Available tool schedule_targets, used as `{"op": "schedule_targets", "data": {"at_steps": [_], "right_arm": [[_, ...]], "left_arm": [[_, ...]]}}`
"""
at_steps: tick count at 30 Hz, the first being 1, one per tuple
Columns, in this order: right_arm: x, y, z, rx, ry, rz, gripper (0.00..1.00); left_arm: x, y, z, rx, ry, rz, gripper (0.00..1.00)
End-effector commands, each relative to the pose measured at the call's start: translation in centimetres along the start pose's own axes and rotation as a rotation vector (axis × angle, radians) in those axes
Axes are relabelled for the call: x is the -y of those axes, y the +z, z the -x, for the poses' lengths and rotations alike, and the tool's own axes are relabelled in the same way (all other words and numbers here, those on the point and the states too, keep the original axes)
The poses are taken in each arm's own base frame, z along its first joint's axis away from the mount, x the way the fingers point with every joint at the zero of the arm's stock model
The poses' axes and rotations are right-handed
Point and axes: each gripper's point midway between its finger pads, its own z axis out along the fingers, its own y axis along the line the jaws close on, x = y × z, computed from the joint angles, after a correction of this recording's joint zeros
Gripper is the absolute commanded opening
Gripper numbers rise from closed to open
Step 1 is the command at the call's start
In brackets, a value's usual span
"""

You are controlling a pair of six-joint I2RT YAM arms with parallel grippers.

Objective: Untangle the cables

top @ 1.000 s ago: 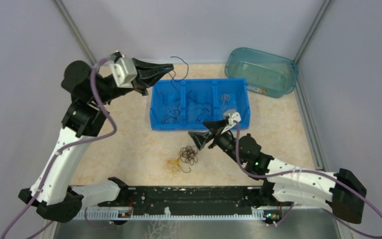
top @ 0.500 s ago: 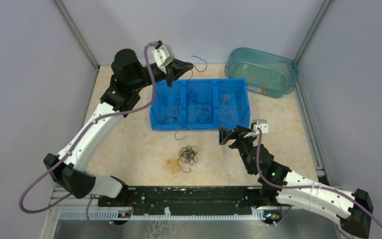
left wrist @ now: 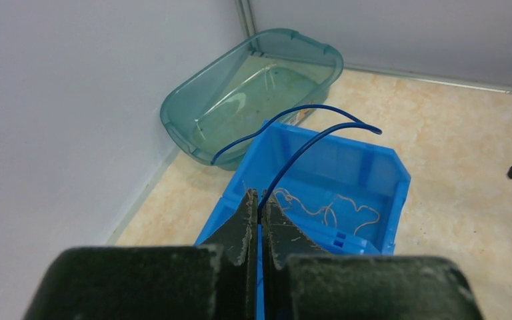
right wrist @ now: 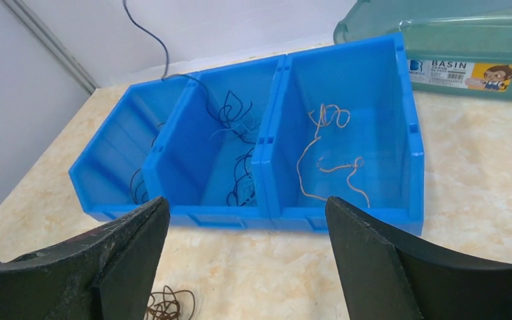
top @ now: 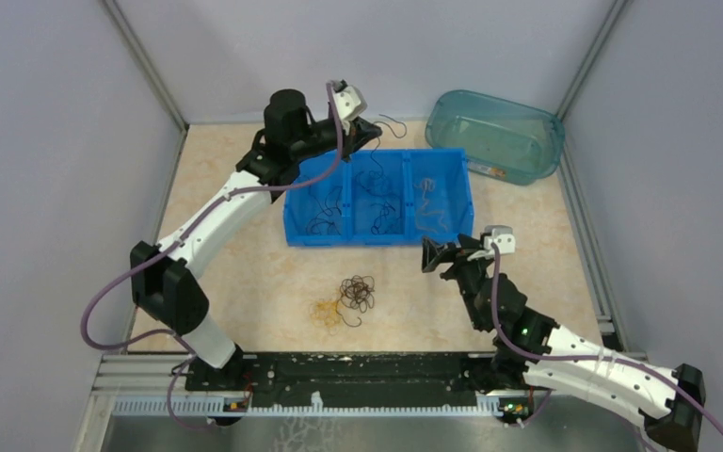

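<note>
Arm (top: 216, 212) outstretched, left pincer (left wrist: 260, 200) over bin (top: 377, 236)

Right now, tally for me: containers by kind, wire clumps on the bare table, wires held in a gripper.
Blue bin, three compartments: 1
Teal basin: 1
Wire clumps on the table: 2, the dark clump and the yellow-orange clump
Held wires: 1, the blue wire in the shut left gripper
Total: 5

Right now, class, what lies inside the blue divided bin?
Tan cables in the right compartment, dark cables in the middle and left ones. The left arm hides the bin's far-left corner from above.
</note>
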Motion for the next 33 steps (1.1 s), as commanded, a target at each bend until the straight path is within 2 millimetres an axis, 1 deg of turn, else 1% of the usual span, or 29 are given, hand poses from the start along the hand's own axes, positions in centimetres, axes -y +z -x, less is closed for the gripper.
{"op": "schedule_targets", "data": {"at_steps": [1, 4, 5, 6, 9, 10, 12, 13, 15, 18, 19, 21, 24, 25, 27, 30, 31, 32, 33], "right_arm": [[-1.2, 0.0, 4.0, 0.08, 0.035, 0.026, 0.88], [-1.2, -0.1, 4.5, 0.088, 0.027, 0.026, 0.88], [-1.2, -0.1, 4.6, 0.091, 0.024, 0.027, 0.88], [-1.2, -0.1, 4.8, 0.095, 0.022, 0.028, 0.88], [-1.3, -0.1, 5.4, 0.104, 0.022, 0.031, 0.89], [-1.4, -0.1, 5.6, 0.107, 0.024, 0.032, 0.89], [-1.5, -0.2, 6.1, 0.115, 0.029, 0.034, 0.89], [-1.5, -0.2, 6.3, 0.117, 0.031, 0.034, 0.89], [-1.7, -0.2, 6.5, 0.119, 0.034, 0.038, 0.9], [-1.8, -0.2, 6.9, 0.124, 0.025, 0.04, 0.9], [-1.8, -0.2, 7.0, 0.123, 0.022, 0.039, 0.9], [-1.7, -0.1, 6.9, 0.12, 0.012, 0.036, 0.91], [-1.8, 0.0, 7.0, 0.117, 0.005, 0.033, 0.93], [-1.9, 0.0, 7.1, 0.116, 0.004, 0.032, 0.94], [-1.9, 0.2, 6.9, 0.105, 0.004, 0.024, 0.99], [-2.6, 0.4, 6.7, 0.083, 0.015, 0.039, 0.99], [-2.9, 0.5, 6.6, 0.073, 0.021, 0.049, 0.99], [-3.1, 0.5, 6.3, 0.058, 0.026, 0.052, 0.99], [-3.4, 0.6, 6.0, 0.045, 0.027, 0.058, 0.99]], "left_arm": [[-1.6, 1.5, -1.3, -0.011, 0.07, 0.033, 0.0], [-2.2, 2.2, -4.0, -0.069, 0.068, 0.045, 0.0], [-2.2, 2.4, -5.0, -0.093, 0.063, 0.044, 0.0], [-2.2, 2.7, -6.5, -0.129, 0.054, 0.039, 0.0], [-2.8, 3.0, -9.3, -0.209, 0.033, 0.064, 0.01], [-3.0, 3.1, -10.9, -0.256, 0.018, 0.082, 0.0], [-4.2, 2.9, -13.4, -0.349, -0.019, 0.155, 0.0], [-4.3, 2.7, -14.7, -0.396, -0.037, 0.17, 0.0], [-4.7, 2.4, -16.6, -0.47, -0.054, 0.196, 0.0], [-4.9, 1.8, -18.2, -0.526, -0.045, 0.217, 0.01], [-4.9, 1.6, -18.6, -0.54, -0.043, 0.219, 0.05], [-4.4, 1.3, -19.4, -0.576, -0.032, 0.197, 0.18], [-3.8, 0.9, -19.9, -0.619, -0.027, 0.167, 0.31], [-3.6, 0.8, -19.7, -0.622, -0.026, 0.157, 0.37], [-3.1, 0.6, -19.0, -0.622, -0.018, 0.125, 0.55], [-2.5, 0.2, -17.7, -0.626, -0.024, 0.094, 0.74], [-2.4, 0.1, -17.0, -0.622, -0.025, 0.081, 0.83], [-2.4, 0.0, -16.0, -0.612, -0.023, 0.074, 0.87], [-2.5, -0.1, -14.9, -0.599, -0.017, 0.073, 0.88]]}}
